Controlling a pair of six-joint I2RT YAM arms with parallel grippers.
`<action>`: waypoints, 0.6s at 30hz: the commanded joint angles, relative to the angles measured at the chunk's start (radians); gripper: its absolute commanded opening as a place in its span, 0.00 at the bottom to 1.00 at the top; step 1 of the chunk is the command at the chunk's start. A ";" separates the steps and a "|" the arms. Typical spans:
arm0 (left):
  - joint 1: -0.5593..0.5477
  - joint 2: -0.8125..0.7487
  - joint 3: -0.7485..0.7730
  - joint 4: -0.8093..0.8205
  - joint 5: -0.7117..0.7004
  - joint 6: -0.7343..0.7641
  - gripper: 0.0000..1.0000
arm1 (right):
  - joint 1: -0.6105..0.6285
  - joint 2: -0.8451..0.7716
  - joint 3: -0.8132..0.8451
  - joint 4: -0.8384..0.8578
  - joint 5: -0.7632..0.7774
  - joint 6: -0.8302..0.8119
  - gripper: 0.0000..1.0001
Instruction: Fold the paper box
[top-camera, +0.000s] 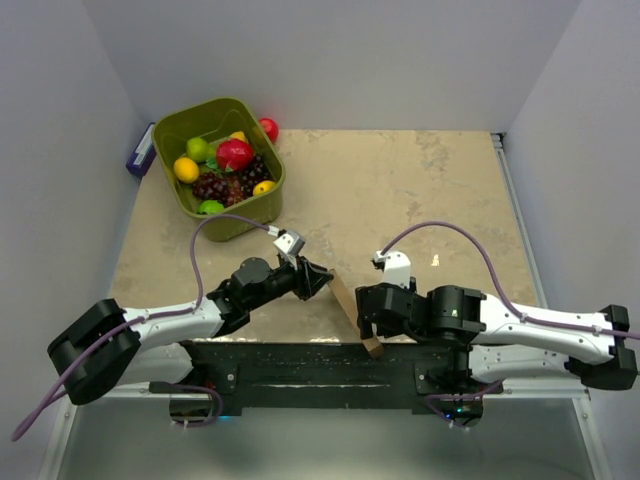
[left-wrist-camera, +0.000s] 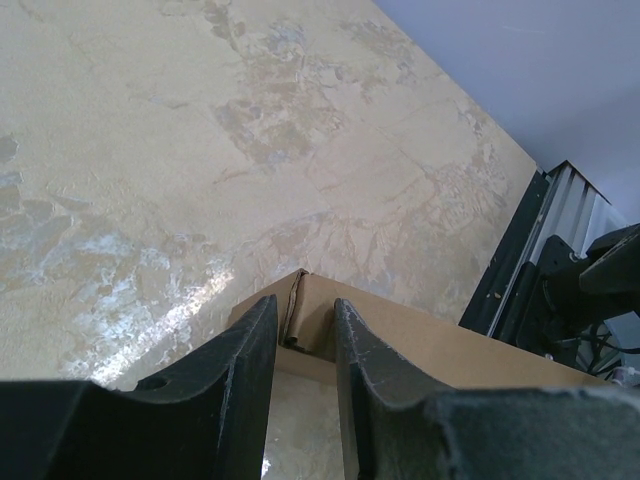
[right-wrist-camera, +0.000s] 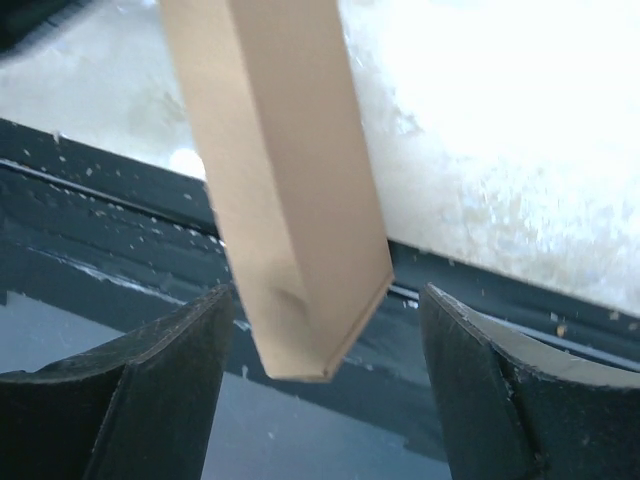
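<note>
Paper box (top-camera: 350, 305) tilted, left fingers (left-wrist-camera: 250, 370) clamped on its corner, right fingers (right-wrist-camera: 180, 350) apart either side of its other end

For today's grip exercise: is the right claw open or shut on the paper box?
Open: the right claw is spread wider than the paper box end inside it, with a gap showing.

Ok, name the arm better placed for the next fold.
Right, probably: the right claw stands open astride the free end of the paper box, while the left claw pinches its other edge.
</note>
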 joint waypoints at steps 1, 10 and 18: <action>-0.012 0.039 -0.015 -0.168 -0.011 0.054 0.33 | 0.000 0.068 0.071 0.079 0.085 -0.092 0.79; -0.012 0.042 -0.012 -0.171 -0.016 0.057 0.33 | 0.002 0.251 0.116 0.127 0.137 -0.164 0.80; -0.012 0.045 0.011 -0.185 -0.025 0.053 0.34 | 0.000 0.358 0.142 0.159 0.203 -0.205 0.56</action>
